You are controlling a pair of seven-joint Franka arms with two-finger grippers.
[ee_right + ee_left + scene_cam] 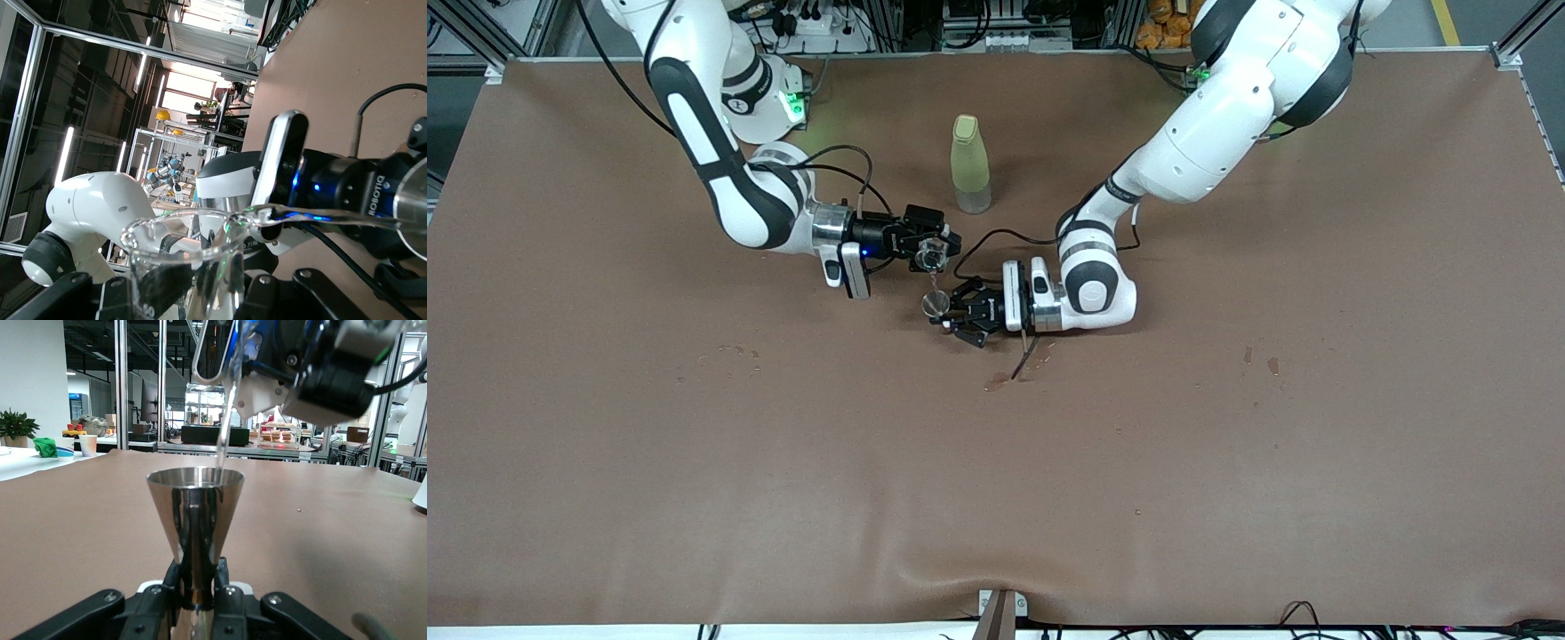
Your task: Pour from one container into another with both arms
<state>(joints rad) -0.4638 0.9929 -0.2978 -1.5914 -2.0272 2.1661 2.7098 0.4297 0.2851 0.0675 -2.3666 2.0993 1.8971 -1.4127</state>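
Your count: one silver metal cup [195, 520], one clear glass cup [189, 257], one yellow-green bottle [970, 164], two grippers, one table [1316, 489].

Silver metal cup: you have it clamped in the left gripper [945, 310], low over the middle of the table. It stands upright, long axis vertical, wide round rim up, body tapering down to the narrow stem where the fingers [223, 577] pinch it. In the front view it shows as a small round rim [935, 304] at the gripper's tip.

Clear glass cup: you hold it in the right gripper [940, 250], jaws closed on its base, above the silver cup. It is tipped over, long axis close to horizontal, mouth turned toward the left gripper. A thin clear stream [225, 430] runs from its lip down into the silver cup's mouth.

Bottle: stands upright on the table, capped, farther from the front camera than both grippers and well apart from them.

Table: brown cover, with small wet spots [998, 382] just nearer the front camera than the left gripper, and further spots [729, 354] toward the right arm's end.
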